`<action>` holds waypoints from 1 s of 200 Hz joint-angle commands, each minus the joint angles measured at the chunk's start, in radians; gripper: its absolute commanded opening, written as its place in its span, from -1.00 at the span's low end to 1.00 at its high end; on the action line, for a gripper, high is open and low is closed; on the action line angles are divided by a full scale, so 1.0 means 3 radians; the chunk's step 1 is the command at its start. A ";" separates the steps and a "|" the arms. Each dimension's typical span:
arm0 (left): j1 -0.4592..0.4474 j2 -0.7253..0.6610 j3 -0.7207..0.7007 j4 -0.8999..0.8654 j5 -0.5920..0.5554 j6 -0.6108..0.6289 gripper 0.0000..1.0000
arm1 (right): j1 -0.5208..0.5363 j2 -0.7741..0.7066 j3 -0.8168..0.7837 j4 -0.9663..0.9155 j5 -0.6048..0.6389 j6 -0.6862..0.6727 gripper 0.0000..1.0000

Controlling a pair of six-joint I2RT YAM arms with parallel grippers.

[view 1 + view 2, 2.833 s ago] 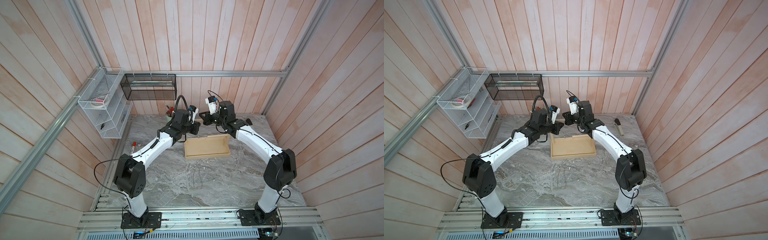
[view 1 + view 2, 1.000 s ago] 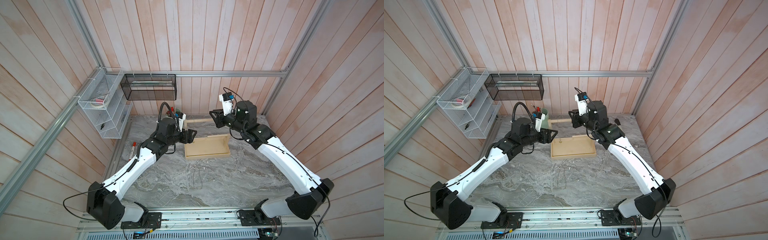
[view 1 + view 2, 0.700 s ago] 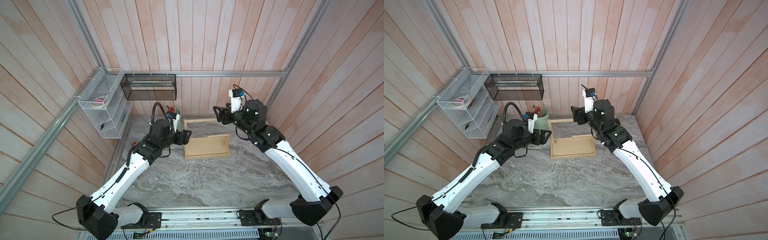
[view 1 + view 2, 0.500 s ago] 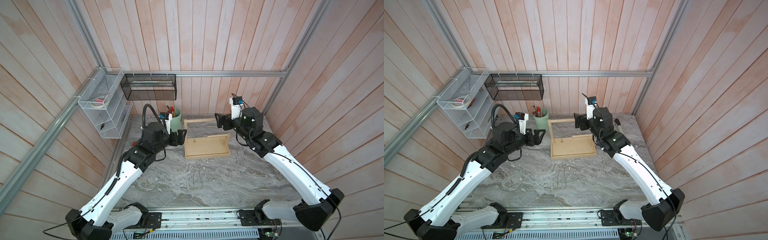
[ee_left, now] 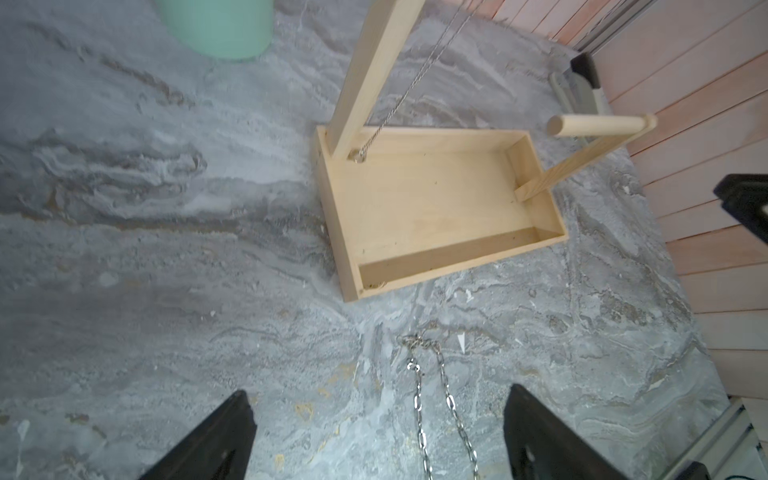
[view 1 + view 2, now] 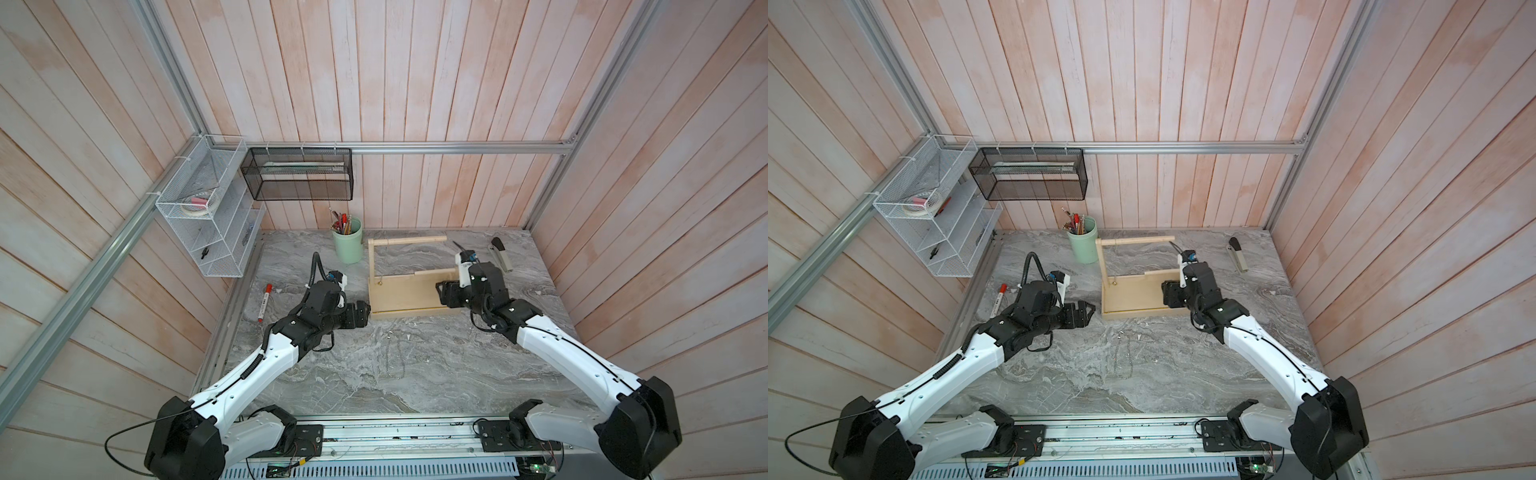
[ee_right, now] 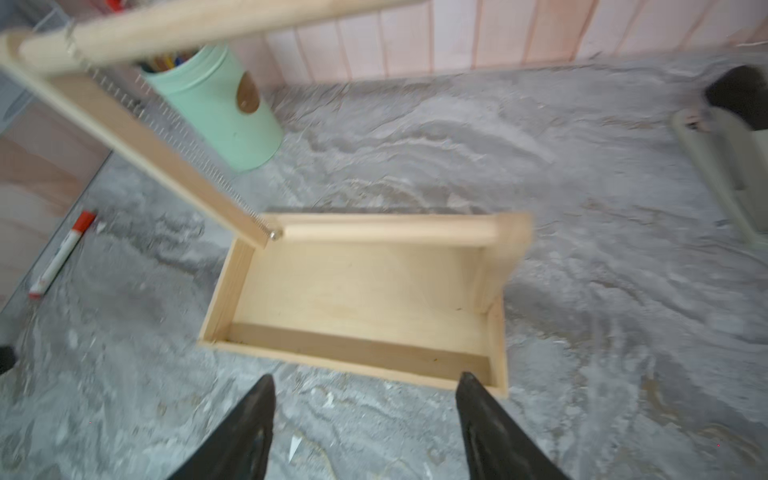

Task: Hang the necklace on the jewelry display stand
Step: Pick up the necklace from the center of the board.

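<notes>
Necklace (image 5: 409,89) — draped over stand's (image 5: 436,199) upper bar beside the tall post, ends near tray | left fingers (image 5: 224,436), right fingers (image 7: 249,428) — spread, empty | step: hang apparently done | next: withdraw without snagging chain

I see left arm (image 6: 249,374), right arm (image 6: 569,357), white shells, black joints, black looped cables, black tapered fingers (image 5: 216,440), bases on the rail (image 6: 395,432).
</notes>
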 commanded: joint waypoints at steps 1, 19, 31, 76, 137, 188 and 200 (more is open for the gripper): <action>-0.0011 -0.0108 -0.0117 -0.0024 -0.0068 -0.0180 0.89 | 0.0375 0.0154 -0.0069 -0.0152 0.0165 0.0145 0.39; -0.0011 -0.0228 -0.0161 -0.0132 -0.0225 -0.0237 0.89 | 0.0570 0.0386 -0.0081 -0.0173 0.0142 0.0207 0.39; -0.0009 -0.0319 -0.0190 -0.0218 -0.0338 -0.0326 0.88 | 0.0640 0.0553 -0.0072 -0.0150 0.0114 0.0221 0.39; -0.0008 -0.0443 -0.0136 -0.0695 -0.0615 -0.0648 0.83 | 0.0799 0.1309 0.0228 -0.0167 -0.0004 0.0230 0.19; -0.0003 -0.0770 -0.0130 -0.0778 -0.0752 -0.0702 0.85 | 0.0975 0.1990 0.0686 -0.0325 -0.0210 0.0188 -0.06; 0.0001 -0.0792 -0.0111 -0.0758 -0.0779 -0.0666 0.85 | 0.0999 0.2139 0.0725 -0.0549 -0.0178 0.0218 -0.21; 0.0002 -0.0795 -0.0119 -0.0736 -0.0779 -0.0661 0.85 | 0.0999 0.2143 0.0690 -0.0568 -0.0158 0.0224 -0.21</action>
